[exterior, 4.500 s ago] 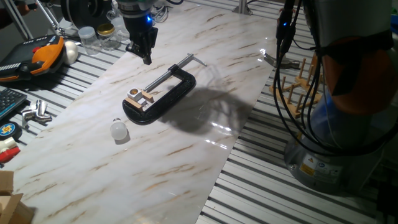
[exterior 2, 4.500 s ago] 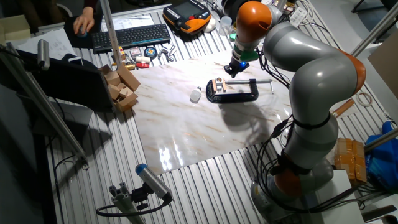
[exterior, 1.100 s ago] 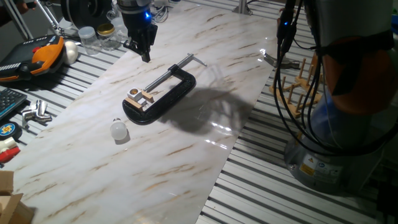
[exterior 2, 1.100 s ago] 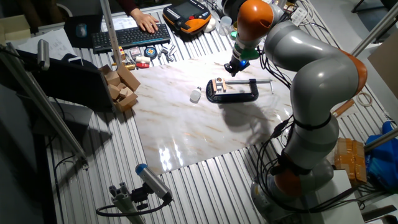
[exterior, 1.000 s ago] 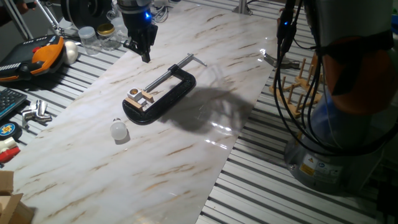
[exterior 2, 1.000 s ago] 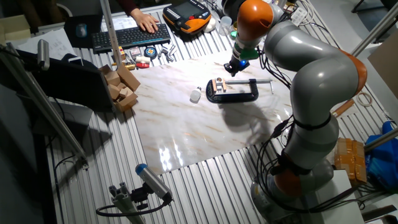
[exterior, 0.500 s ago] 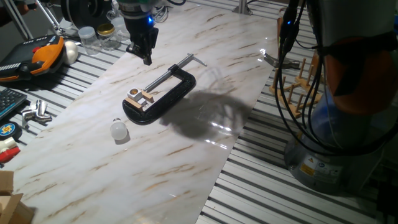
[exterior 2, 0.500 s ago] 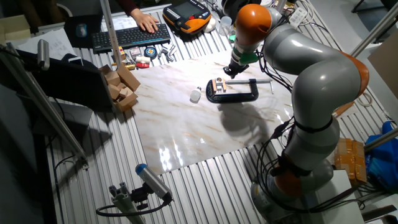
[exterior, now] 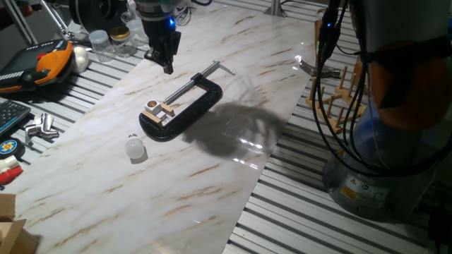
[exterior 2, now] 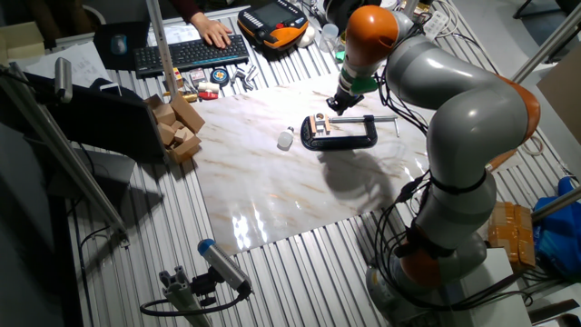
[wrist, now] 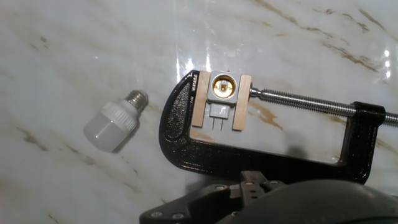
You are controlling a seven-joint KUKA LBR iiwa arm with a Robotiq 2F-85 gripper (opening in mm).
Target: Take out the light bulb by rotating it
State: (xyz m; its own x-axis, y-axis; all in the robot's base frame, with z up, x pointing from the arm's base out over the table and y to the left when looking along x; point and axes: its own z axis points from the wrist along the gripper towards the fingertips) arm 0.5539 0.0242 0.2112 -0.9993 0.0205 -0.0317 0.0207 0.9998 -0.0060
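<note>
The arm reaches over the table's far edge, its gripper (exterior: 167, 67) hanging tips-down, fingers pinched together on nothing. The frosted light bulb (wrist: 115, 122) lies sideways on the glossy marble slab (exterior: 212, 176), beside the black C-clamp (wrist: 261, 155) gripping the white socket block (wrist: 222, 99)

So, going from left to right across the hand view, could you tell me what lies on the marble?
light bulb → socket between two wooden strips → C-clamp's threaded screw

light bulb (exterior 2: 285, 139) loose on marble | left of C-clamp (exterior 2: 340, 134) | gripper (exterior 2: 334, 104) above
</note>
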